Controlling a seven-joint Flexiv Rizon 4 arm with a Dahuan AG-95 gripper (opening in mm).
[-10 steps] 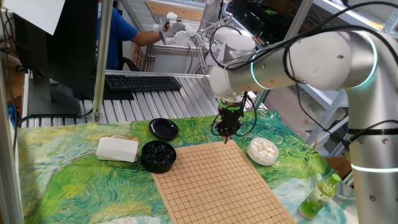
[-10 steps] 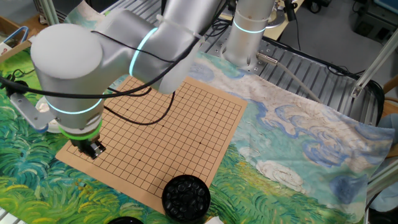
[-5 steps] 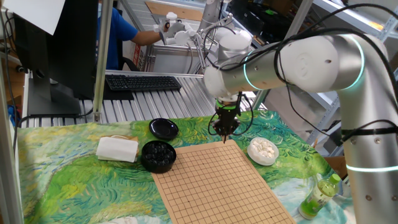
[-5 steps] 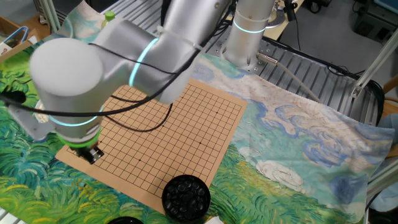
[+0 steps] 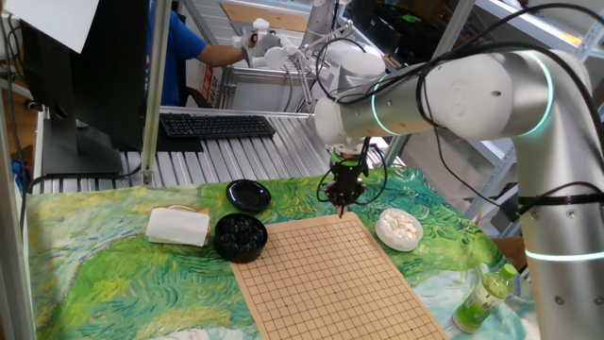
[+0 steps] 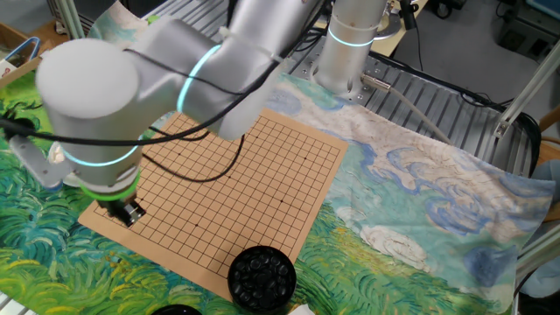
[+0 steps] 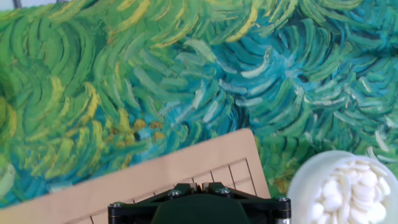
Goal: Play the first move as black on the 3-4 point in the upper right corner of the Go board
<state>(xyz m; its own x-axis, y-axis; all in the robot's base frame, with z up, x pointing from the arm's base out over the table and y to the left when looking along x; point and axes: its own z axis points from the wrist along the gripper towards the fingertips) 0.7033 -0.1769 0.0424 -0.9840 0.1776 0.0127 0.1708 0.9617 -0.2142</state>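
The wooden Go board (image 5: pixel 330 274) lies on the painted cloth, and no stone shows on its grid (image 6: pixel 236 175). My gripper (image 5: pixel 341 211) hangs just above the board's far right corner, beside the white stones. In the other fixed view the gripper (image 6: pixel 129 213) is at the board's near left corner. The hand view shows the gripper (image 7: pixel 193 185) shut, with the board's corner (image 7: pixel 239 163) under it. No black stone is visible between the fingertips; anything held there is hidden. Loose black stones fill the black bowl (image 5: pixel 240 234) left of the board.
A white bowl of white stones (image 5: pixel 398 229) stands right of the board's corner, close to the gripper. An empty black lid (image 5: pixel 248 195) and a folded white cloth (image 5: pixel 177 226) lie to the left. A green bottle (image 5: pixel 486 295) stands at the right front.
The arm's elbow has shifted a little. The gripper stays over the same board corner and stays shut.
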